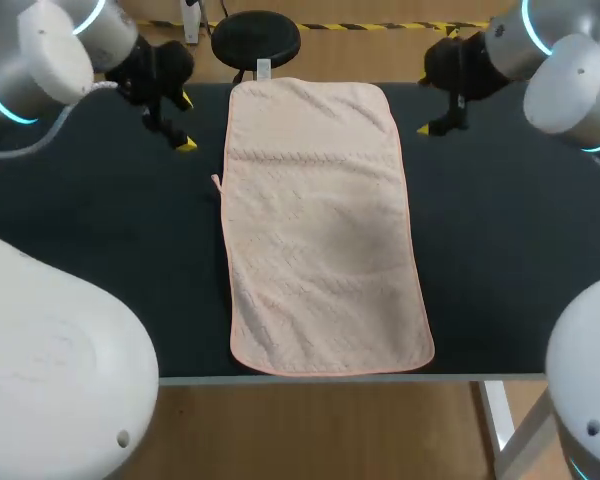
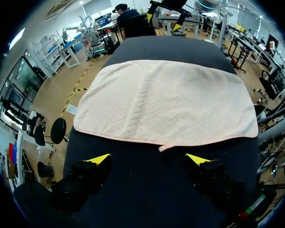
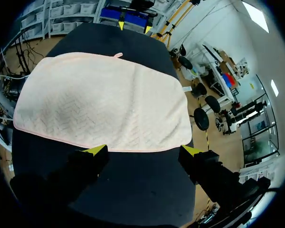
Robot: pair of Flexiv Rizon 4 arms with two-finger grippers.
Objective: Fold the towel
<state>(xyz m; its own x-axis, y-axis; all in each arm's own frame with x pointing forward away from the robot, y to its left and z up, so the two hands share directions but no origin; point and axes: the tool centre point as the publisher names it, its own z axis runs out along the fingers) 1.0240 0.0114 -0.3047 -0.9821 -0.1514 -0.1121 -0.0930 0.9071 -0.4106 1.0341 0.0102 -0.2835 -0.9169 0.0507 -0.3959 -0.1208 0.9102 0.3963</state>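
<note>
A pale pink towel [image 1: 320, 225] lies flat and unfolded down the middle of the black table [image 1: 100, 250], with a small loop tag on its left edge. My left gripper [image 1: 183, 122] hovers open above the table's far left, apart from the towel. My right gripper [image 1: 438, 112] stands open at the far right, also apart from it. In the left wrist view the towel [image 2: 166, 99] spreads ahead of the open left gripper [image 2: 149, 158]. From the right wrist, the towel [image 3: 102, 107] lies ahead of the open right gripper [image 3: 145, 150], its edge close to the yellow tips.
Bare black tabletop [image 1: 510, 250] runs on both sides of the towel. The towel's near end reaches almost to the table's front edge [image 1: 330, 378], and its far end lies at the back edge.
</note>
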